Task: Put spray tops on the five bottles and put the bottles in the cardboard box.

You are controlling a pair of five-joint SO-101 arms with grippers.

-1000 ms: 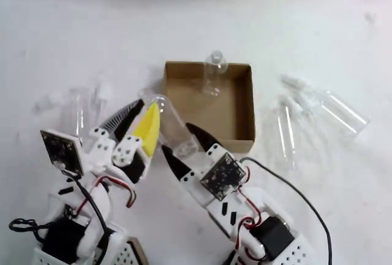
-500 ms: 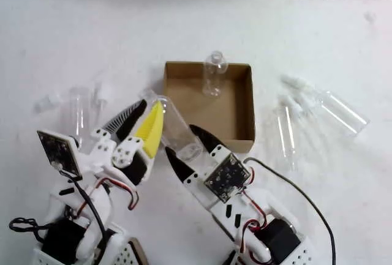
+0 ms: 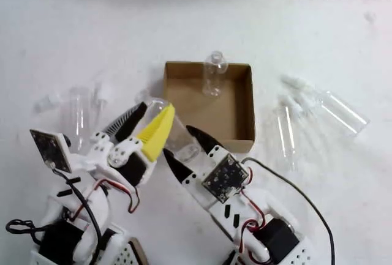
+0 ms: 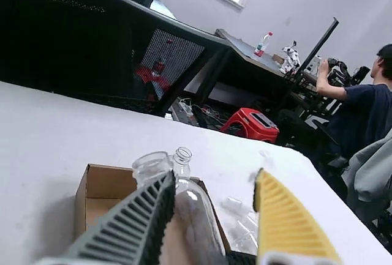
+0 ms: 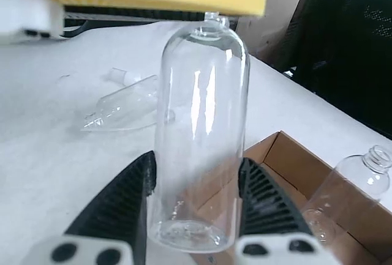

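**Left jaws swing across the bottle held by the right arm**

Since a second ago, the left arm [image 3: 116, 155] has turned its yellow finger [image 3: 156, 133] toward the cardboard box [image 3: 184, 65], and that finger now lies over the upper part of the held bottle [image 3: 177, 135]. The arm's wrist has dropped back toward the near-left corner of the desk [image 3: 92, 32]. The right arm [image 3: 223, 176] has hardly shifted.

From my high view, the right jaws are clamped on the base end of the held bottle [image 5: 199, 124], one black finger on each side. The bottle slants away from them, just off the box's near-left corner. Its neck end sits between the yellow finger [image 4: 288, 222] and the grey ribbed finger [image 3: 125, 120].

The left jaws stand apart. In the left wrist view the held bottle [image 4: 196, 216] is close against the ribbed finger [image 4: 131, 222], with a gap on the yellow side.

A boxed bottle [image 3: 213, 72] leans on the far wall of the box, with its open neck [image 5: 380, 155] above the rim.

Two right-hand bottles [image 3: 286, 131] lie on the desk beyond the box's right wall, with pale small parts near them that I cannot make out. A left-hand bottle [image 3: 76, 112] lies on the desk beyond the left jaws, with similar faint pieces beside it.
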